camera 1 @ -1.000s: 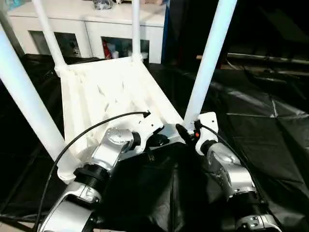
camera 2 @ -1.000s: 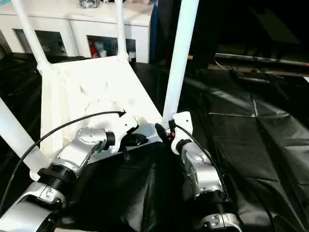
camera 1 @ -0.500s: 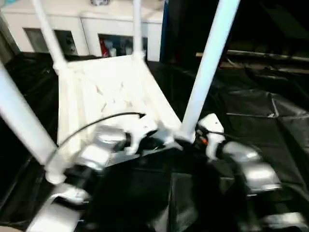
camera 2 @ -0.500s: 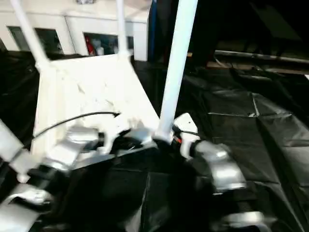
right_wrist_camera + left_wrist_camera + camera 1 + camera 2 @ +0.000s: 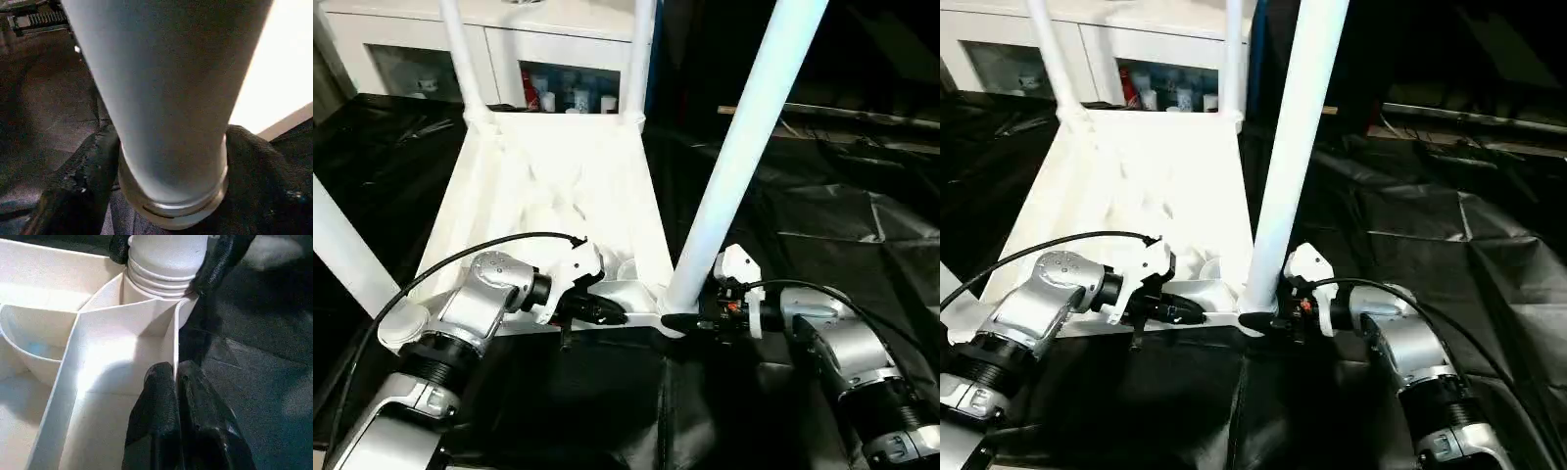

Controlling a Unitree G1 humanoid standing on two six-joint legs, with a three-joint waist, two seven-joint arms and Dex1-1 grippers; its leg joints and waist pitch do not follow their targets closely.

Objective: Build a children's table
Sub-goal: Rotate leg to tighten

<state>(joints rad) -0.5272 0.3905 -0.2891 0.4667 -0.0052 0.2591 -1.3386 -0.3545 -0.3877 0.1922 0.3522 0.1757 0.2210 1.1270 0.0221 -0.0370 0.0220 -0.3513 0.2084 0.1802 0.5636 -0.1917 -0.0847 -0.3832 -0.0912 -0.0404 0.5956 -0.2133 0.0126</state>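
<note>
The children's table lies upside down, its ribbed white top (image 5: 558,186) on black sheeting with the legs standing up in the corner sockets. My left gripper (image 5: 612,315) is shut on the thin rim wall of the top's near edge, its fingertips (image 5: 161,382) pinching that wall close to the near right socket. My right gripper (image 5: 677,321) reaches in from the right, and its fingers (image 5: 83,186) press both sides of the near right leg (image 5: 744,147) at its collared foot (image 5: 171,205). That leg rises steeply and leans a little to the right.
The other legs stand at the far left (image 5: 460,59), far right (image 5: 639,49) and near left (image 5: 342,245). A white cabinet (image 5: 401,39) runs along the back. Black sheeting (image 5: 842,196) covers the floor to the right. A black cable (image 5: 460,264) arcs over my left forearm.
The camera has shifted. My right arm has swung out to the right, and its gripper now clasps the near right leg's foot from the side. The left gripper stays on the rim.
</note>
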